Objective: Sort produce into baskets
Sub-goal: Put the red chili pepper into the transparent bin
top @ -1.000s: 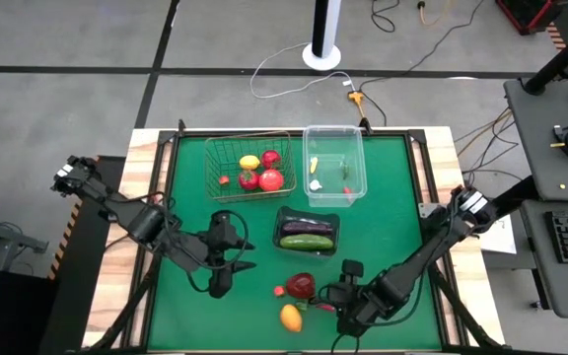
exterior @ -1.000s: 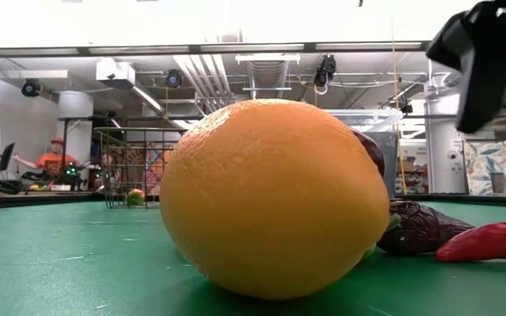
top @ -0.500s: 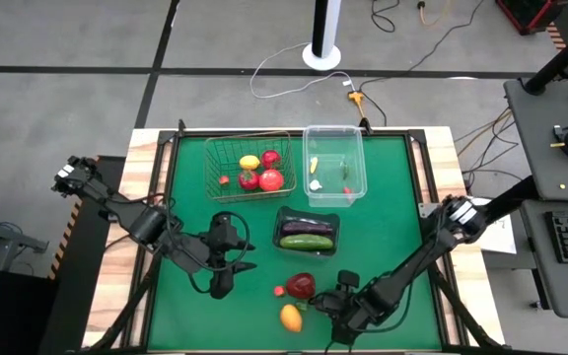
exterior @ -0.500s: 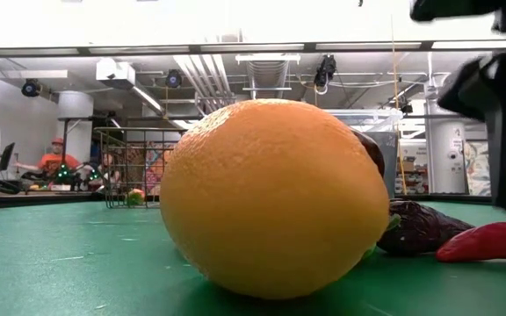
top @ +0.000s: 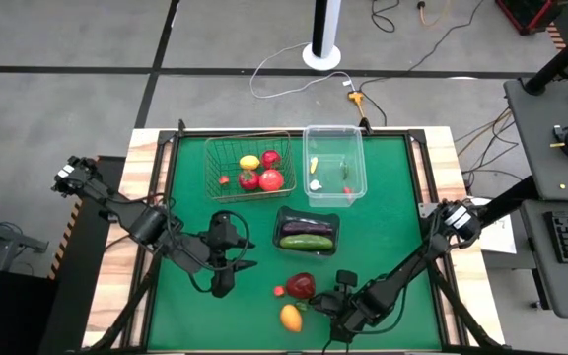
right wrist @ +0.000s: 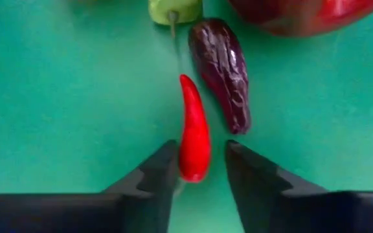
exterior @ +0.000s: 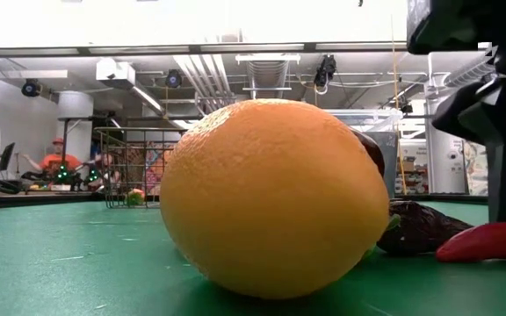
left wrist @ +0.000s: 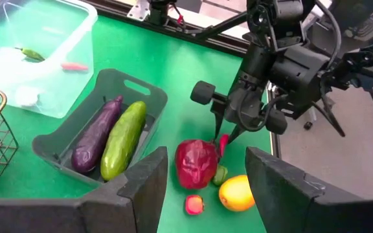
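A small red chili [right wrist: 193,133] lies on the green mat next to a dark purple chili [right wrist: 225,71] and a green one [right wrist: 173,8], near a dark-red round fruit [top: 301,286] and an orange fruit [top: 290,318]. My right gripper [right wrist: 199,171] is open and low over the mat, pointing down, with a finger on each side of the red chili's thick end; it also shows in the left wrist view [left wrist: 222,133]. My left gripper [top: 248,254] is open and empty at the mat's left middle. The wire basket [top: 215,158] holds a lemon and red fruits. My right gripper's fingers stand on either side of the red chili's thick end [right wrist: 193,165], coming from above. One finger [right wrist: 164,171] lies close against it, and I cannot tell whether it touches. The chili lies flat on the mat.
The clear tub [top: 355,163] at the far middle holds tiny chilies and garlic. The dark tray [top: 309,219] at the middle holds an eggplant and a cucumber. A small red piece [top: 279,291] lies left of the dark-red fruit. The orange fruit [exterior: 271,197] fills the low view.
My right gripper has gone down toward the mat and a little toward the near left, coming over the red chili. The produce has stayed where it was.
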`<control>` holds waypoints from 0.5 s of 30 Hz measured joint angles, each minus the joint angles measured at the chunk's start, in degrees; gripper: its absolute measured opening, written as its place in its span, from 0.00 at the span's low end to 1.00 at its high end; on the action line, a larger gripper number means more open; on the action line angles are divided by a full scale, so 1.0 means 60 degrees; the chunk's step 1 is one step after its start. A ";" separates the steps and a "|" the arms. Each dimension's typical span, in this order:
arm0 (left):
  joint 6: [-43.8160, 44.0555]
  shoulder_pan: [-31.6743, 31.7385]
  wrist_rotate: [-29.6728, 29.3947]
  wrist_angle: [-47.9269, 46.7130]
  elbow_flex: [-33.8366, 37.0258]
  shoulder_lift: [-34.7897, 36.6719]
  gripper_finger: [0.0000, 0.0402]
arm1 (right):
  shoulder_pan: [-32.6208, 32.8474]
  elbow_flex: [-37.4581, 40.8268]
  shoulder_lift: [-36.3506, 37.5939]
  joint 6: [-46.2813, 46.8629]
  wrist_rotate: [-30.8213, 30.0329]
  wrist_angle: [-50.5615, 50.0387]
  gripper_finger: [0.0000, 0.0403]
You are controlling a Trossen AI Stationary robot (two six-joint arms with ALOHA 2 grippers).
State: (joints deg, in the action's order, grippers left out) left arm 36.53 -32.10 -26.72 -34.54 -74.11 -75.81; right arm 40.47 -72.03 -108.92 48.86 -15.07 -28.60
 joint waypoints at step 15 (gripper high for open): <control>0.0000 0.0000 -0.0215 -0.0058 0.0000 0.0055 0.47 | -0.0018 -0.0362 0.0473 -0.0290 0.1281 -0.1183 0.05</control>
State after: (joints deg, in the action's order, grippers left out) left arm 36.53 -32.10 -28.01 -34.89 -74.11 -75.48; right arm 40.36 -74.20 -106.09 47.12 -7.38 -35.70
